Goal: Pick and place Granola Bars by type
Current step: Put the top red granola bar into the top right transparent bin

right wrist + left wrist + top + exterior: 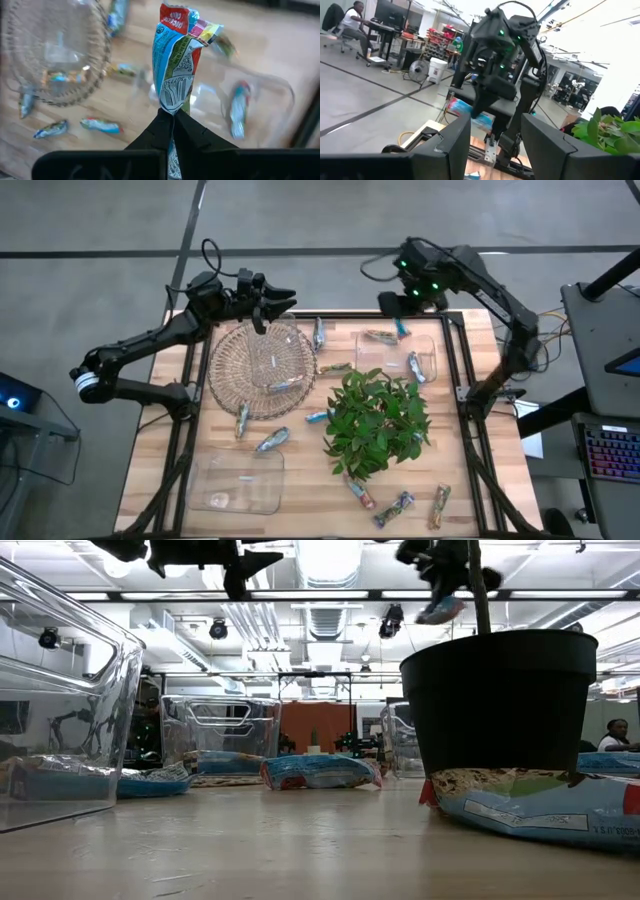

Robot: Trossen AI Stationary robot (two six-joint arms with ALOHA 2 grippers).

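Pinching one granola bar [176, 65], right gripper [172, 122] hovers above clear tub [432, 345] holding two.

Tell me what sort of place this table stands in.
Probably a robotics lab or open workshop: bare ceiling ducts with track lights, a person seated at a monitor desk, and shelves of gear on a concrete floor.

12 small foil-wrapped granola bars [272, 440] show from above on the wooden table: 11 lying and 1 hanging in the air. With them are 1 round wire basket [225, 370], 3 clear plastic containers [215, 480] and 1 green leafy plant [378, 420]. 2 dark robot arms [140, 345] reach in.
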